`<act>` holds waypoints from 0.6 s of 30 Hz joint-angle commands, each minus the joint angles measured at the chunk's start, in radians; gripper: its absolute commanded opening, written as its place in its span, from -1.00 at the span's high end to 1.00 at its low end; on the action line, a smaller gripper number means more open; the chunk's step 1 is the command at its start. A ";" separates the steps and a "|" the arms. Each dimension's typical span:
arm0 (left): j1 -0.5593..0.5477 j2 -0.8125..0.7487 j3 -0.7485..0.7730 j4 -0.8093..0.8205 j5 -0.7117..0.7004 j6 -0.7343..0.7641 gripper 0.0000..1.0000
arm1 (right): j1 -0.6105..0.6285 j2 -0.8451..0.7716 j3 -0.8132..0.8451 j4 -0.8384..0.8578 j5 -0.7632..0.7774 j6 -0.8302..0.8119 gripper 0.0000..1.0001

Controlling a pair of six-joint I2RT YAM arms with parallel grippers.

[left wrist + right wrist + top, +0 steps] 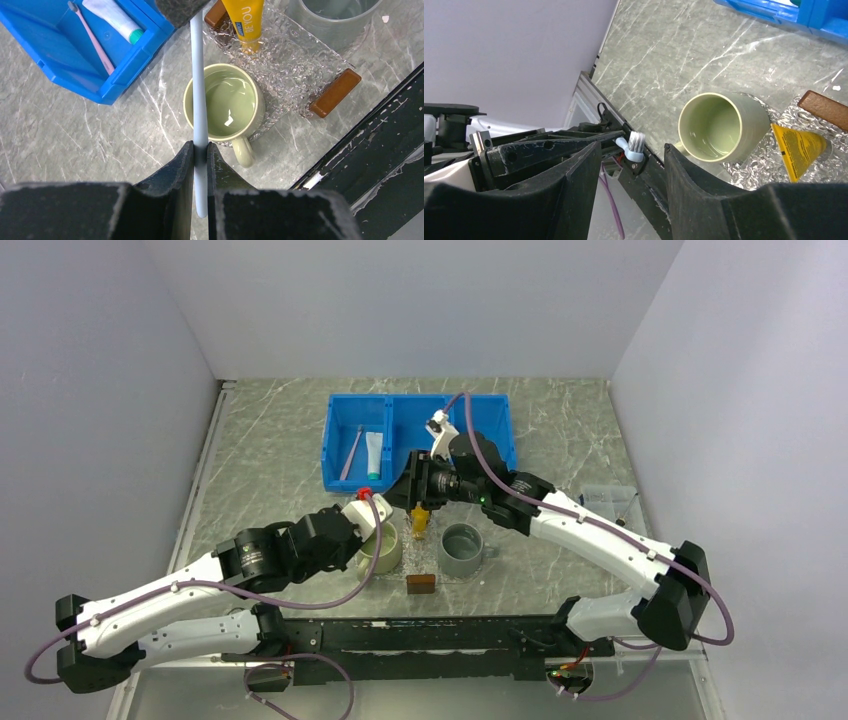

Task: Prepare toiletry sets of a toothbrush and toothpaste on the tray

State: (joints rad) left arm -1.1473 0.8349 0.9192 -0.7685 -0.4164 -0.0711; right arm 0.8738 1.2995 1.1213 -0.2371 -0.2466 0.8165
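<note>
My left gripper (200, 147) is shut on the handle of the pale blue toothbrush (198, 75), holding it in the air beside the green mug (225, 102). The brush's bristled head (636, 144) sits between the fingers of my right gripper (632, 146), which stand apart on either side of it without touching it. A yellow-orange toothpaste (245, 20) rests on the clear glittery tray (300, 65). Over in the blue bin (60, 60) lie a pink toothbrush (92, 37) and a white toothpaste (112, 17) with a teal cap.
The green mug and a grey mug (462, 548) stand on the tray. A brown block (335, 92) lies at its near edge, another (216, 15) beside the yellow tube. A small clear box (610, 500) sits at the right. The black base rail (430, 635) runs along the near edge.
</note>
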 commanded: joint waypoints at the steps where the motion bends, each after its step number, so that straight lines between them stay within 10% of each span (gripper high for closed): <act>1: -0.009 -0.008 -0.004 0.025 -0.012 -0.010 1.00 | -0.001 0.006 0.051 0.067 -0.026 0.027 -0.01; 18: -0.014 -0.013 -0.007 0.023 -0.018 -0.013 1.00 | -0.001 0.011 0.053 0.068 -0.038 0.045 0.58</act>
State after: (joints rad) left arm -1.1538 0.8349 0.9192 -0.7685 -0.4171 -0.0719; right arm 0.8738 1.3186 1.1339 -0.2161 -0.2714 0.8490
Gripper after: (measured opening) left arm 0.154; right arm 0.243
